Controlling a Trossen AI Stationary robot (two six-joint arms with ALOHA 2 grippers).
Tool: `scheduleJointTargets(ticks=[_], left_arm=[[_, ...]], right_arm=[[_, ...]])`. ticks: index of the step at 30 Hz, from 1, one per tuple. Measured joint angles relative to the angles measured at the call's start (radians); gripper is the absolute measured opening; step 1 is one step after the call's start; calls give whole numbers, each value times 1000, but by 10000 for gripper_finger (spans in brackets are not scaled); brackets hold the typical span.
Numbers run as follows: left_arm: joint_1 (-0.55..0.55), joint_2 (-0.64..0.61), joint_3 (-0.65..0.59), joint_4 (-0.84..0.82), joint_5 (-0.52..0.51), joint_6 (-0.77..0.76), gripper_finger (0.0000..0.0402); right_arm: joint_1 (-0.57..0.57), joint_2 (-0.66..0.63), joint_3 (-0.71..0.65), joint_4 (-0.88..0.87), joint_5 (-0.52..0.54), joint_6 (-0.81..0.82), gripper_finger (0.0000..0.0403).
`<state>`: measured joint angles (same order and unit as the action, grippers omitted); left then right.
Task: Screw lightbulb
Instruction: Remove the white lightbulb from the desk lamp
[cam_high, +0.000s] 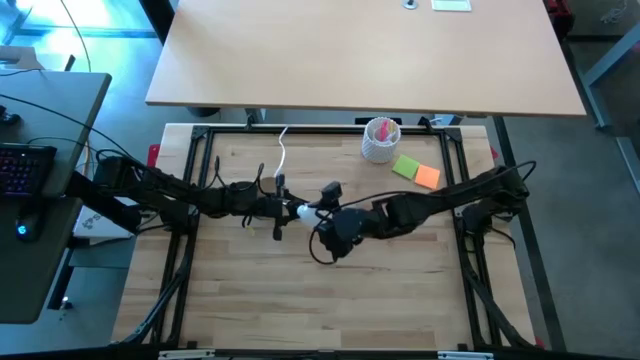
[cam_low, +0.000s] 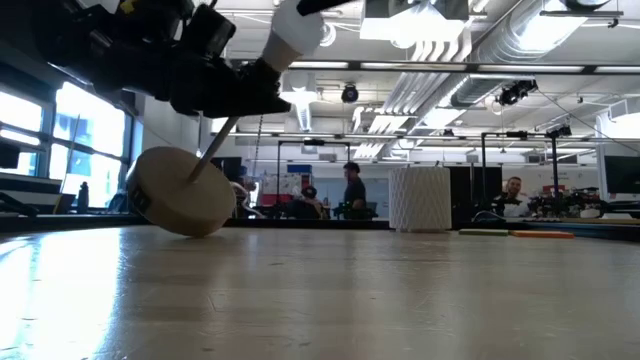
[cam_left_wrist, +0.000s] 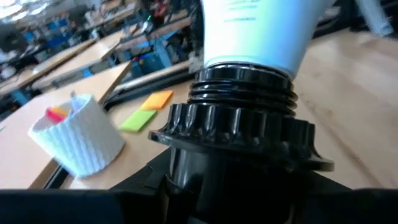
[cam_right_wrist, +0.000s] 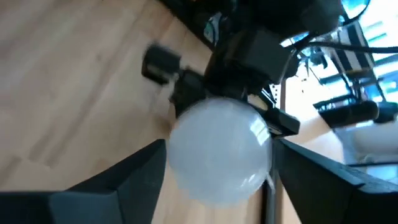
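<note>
Right gripper is straddling the lightbulb, jaws released; left gripper is grasping the black socket. Bulb: light, smooth, fragile; best taken around its widest girth.

Both robot arms are dark, almost black, and made of chunky, boxy parts joined in a row. The left arm has thin black cables looping along it. The right arm has cables too, bunched near its far end. The right arm's fingers are flat, black and smooth.
</note>
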<state>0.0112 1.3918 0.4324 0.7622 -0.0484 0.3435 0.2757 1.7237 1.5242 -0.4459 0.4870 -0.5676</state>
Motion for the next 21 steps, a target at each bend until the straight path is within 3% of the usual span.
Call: scheduleJointTargets(ticks=[6,10,12,14,16,21], left_arm=[[5,0,-2,-22,-17,-2,154],[9,0,-2,-16,-21,-19,154],[9,0,-2,-16,-20,-20,154],[8,0,-2,-16,-20,-20,154],[8,0,-2,-16,-20,-20,154],[8,0,-2,-16,-20,-20,154]], right_arm=[[55,-2,22,13,155,199,319],[65,-3,70,-6,238,547,320],[55,-3,89,-45,226,796,320],[42,-4,92,-55,145,991,320],[35,-4,76,-63,96,1100,320],[10,-3,-7,-126,130,1267,321]])
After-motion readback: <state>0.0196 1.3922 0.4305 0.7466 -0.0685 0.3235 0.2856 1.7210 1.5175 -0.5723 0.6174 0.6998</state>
